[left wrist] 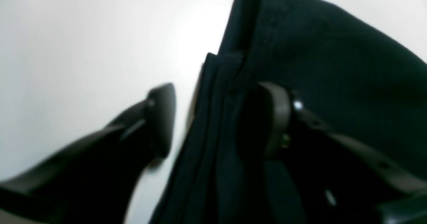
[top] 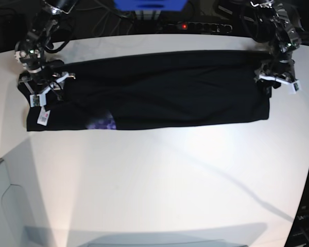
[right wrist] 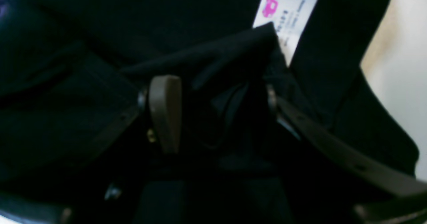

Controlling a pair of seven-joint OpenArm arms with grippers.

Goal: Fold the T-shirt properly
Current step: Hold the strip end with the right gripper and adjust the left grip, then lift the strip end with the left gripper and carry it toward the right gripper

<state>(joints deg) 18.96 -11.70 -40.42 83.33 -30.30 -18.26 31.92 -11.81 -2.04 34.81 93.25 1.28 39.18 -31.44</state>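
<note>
A wide white table fills the base view, its near half bare and bright. Beyond that bare stretch, the large black short-sleeved cloth T-shirt lies folded into a long flat band across the table's far half. A patch of purple print shows along its near edge, and a small white tag with a pink mark hangs at the end on the view's left. At that end the right gripper hovers above the cloth; in the right wrist view its jaws stand apart with a raised fold of black fabric below them. At the opposite end the left gripper hovers above the shirt's edge; the left wrist view shows its jaws spread, one finger over the bare table, the other finger over the cloth, the hem between them. Behind the table run dark cables and a black power strip with a red light.
</note>
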